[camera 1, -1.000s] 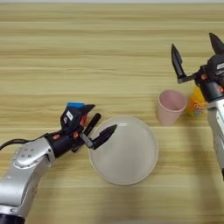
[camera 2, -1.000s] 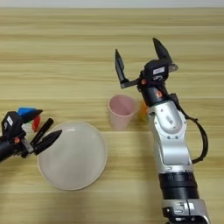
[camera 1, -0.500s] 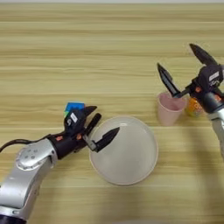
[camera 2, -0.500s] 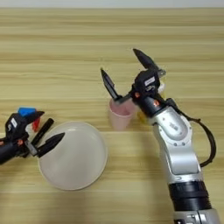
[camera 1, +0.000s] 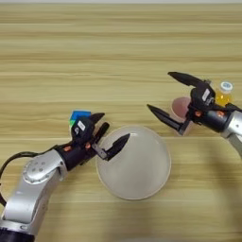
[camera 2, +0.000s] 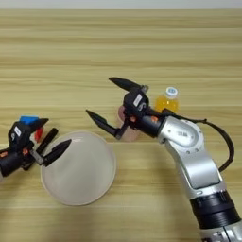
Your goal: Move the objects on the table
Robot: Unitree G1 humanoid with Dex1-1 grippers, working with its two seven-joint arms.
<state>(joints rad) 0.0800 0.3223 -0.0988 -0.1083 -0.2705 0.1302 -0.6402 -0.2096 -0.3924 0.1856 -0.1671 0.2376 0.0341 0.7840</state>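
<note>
The right gripper (camera 2: 109,103) is spread wide above a pink cup (camera 2: 126,126), bottle (camera 2: 167,99) just beyond. The left gripper (camera 1: 109,134) (fingers parted) is held over the plate's (camera 1: 142,175) left rim, cube (camera 1: 79,116) behind.

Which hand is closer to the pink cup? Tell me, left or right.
Right. The right hand is spread open high over the pink cup, fingers reaching past it to the left. The left hand sits far off, at the plate's left rim.
</note>
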